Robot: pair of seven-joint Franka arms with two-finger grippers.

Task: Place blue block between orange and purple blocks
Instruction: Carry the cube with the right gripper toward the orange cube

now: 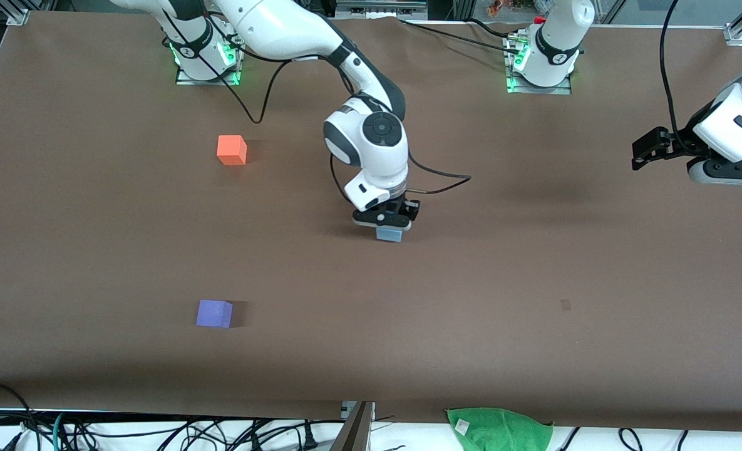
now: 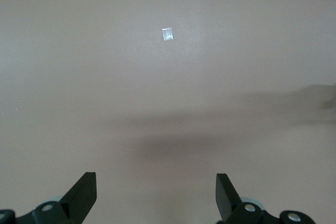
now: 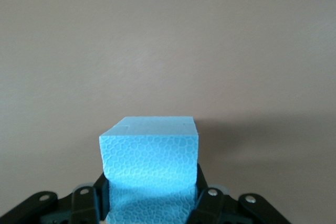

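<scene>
Front view: right gripper [image 1: 389, 227], fingers clamped on the blue block [image 1: 389, 235], moving above mid-desk [image 1: 533, 282]; orange block [image 1: 231, 150] farther from the camera than purple block [image 1: 214, 314]. Left wrist view: left gripper [image 2: 156, 195] waits, fingers apart. Right wrist view: block squeezed between fingers [image 3: 207, 203].

A brown matte table cover [image 1: 533, 263] spreads across nearly the whole front view, lit evenly from above, with soft dark shadows lying on it. A small pale patch [image 1: 565, 304] marks the cover toward the left arm's end. Along the edge nearest the front camera runs a white strip with tangled black cables [image 1: 158, 432], and a crumpled green cloth [image 1: 499, 429] lies over that edge. At the top corners stand aluminium frame rails [image 1: 17, 15], and green lights glow at the arms' bases.
</scene>
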